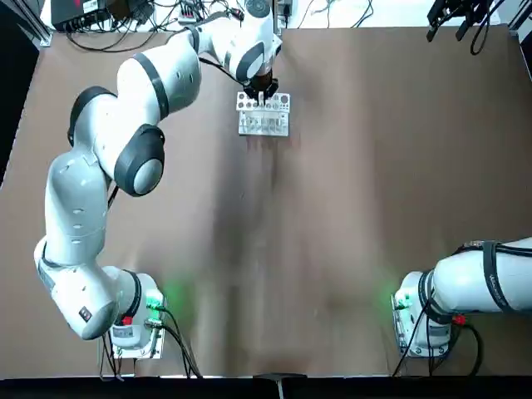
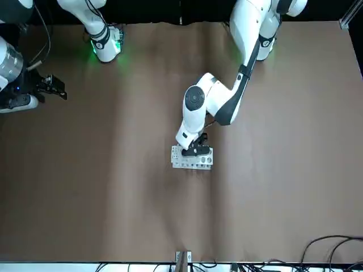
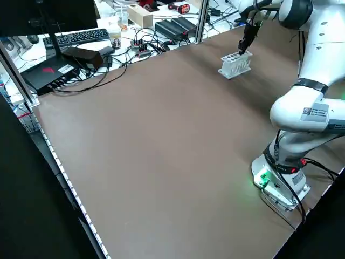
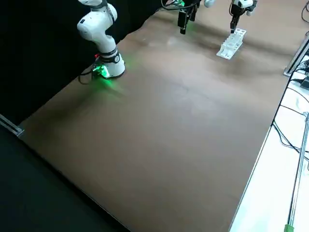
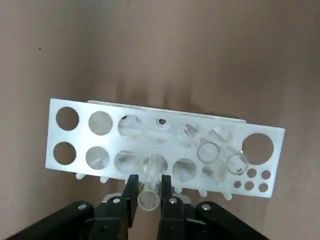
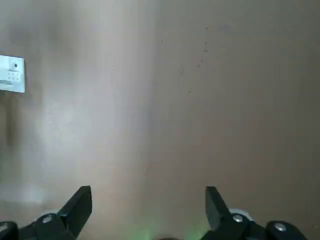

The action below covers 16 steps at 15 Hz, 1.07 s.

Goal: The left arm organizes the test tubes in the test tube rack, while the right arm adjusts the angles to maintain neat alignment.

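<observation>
Insertion of the clear glass test tube [image 5: 150, 187] into the small white rectangular test tube rack [image 1: 263, 115] is, we judge, the step in hand. We see the left arm's black two-finger claw [image 5: 149, 196] clamped on this tube just below its open mouth, directly above the rack's nearer row of holes, with the tube's lower end already inside a middle hole.

To do the step well, we advise keeping the tube upright and centred in its hole while lowering, releasing only once it bears on the rack, then lifting straight up so the fingers [image 5: 131, 192] do not catch the two clear tubes [image 5: 208, 152] leaning in holes near one end.

The rack stands on the brown counter [image 1: 332, 208] near its far edge, about midway along it, right beneath the left claw.

The right arm's claw [image 1: 455, 17] hangs at the far right corner, well apart from the rack, fingers spread and empty.
</observation>
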### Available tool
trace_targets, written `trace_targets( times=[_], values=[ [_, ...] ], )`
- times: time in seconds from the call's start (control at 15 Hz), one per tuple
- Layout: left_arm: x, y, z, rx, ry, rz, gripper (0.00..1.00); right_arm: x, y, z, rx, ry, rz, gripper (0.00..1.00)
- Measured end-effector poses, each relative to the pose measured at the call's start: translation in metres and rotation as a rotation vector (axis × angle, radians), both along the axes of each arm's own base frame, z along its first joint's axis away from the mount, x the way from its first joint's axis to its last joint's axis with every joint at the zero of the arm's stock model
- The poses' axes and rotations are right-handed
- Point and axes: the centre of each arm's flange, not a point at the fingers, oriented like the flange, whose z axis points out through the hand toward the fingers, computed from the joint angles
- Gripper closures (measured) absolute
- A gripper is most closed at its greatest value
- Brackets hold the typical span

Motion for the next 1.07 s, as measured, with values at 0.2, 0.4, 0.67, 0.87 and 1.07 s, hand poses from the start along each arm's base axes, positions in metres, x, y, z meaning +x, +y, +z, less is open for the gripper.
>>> trace_targets(
  times=[0.2, 0.4, 0.67, 0.87, 1.07],
  values=[
    [0.0, 0.0, 0.0, 0.0, 0.0, 0.0, 0.76, 0.0, 0.0, 0.0, 0.0, 0.0, 0.0, 0.0],
    [0.0, 0.0, 0.0, 0.0, 0.0, 0.0, 0.77, 0.0, 0.0, 0.0, 0.0, 0.0, 0.0, 0.0],
    [0.0, 0.0, 0.0, 0.0, 0.0, 0.0, 0.77, 0.0, 0.0, 0.0, 0.0, 0.0, 0.0, 0.0],
    [0.0, 0.0, 0.0, 0.0, 0.0, 0.0, 0.77, 0.0, 0.0, 0.0, 0.0, 0.0, 0.0, 0.0],
    [0.0, -0.0001, 0.0, 0.0, 0.0, 0.0, 0.78, 0.0, 0.0, 0.0, 0.0, 0.0, 0.0, 0.0]
  ],
)
